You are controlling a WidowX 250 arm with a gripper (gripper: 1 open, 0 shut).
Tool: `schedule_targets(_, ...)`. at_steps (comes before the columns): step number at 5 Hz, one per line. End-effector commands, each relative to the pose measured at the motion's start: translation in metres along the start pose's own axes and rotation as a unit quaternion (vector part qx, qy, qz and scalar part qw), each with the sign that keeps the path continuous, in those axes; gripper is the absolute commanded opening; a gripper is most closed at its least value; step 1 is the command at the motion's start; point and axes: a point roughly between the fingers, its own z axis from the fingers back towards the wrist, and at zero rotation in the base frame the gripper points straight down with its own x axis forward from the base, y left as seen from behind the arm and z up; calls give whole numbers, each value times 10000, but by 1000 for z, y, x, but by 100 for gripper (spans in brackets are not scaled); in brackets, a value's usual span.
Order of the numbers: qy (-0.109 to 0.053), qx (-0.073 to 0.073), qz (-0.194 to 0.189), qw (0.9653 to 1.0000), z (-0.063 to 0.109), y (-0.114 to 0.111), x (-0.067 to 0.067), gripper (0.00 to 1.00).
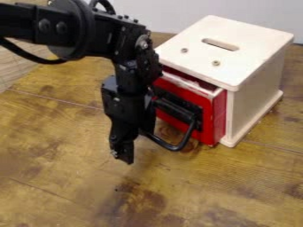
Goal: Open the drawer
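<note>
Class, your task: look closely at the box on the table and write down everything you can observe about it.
The box is a cream-white, roughly cubic piece, painted wood by its look, standing upright on the brown wooden table at the right. Its flat lid has one slot and two small round metallic-looking fittings. The front, facing lower left, holds a red-fronted drawer with a black loop handle. The robot's black hand hangs before that front, partly hiding it; whether they touch is unclear.

The thick black jointed robot arm [89, 31] comes in from the upper left, bends at a rounded joint above the fingers, and drops downward. Beneath it the black mechanical gripper [122, 152] points down, slightly tilted; whether its fingers are parted is unclear.
</note>
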Motion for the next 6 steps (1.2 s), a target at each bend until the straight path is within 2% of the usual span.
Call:
schedule_targets(1,34,-333,91,9994,24,-13,0,100)
schedule_targets(6,192,-273,118,9994,28,-11,-17,100)
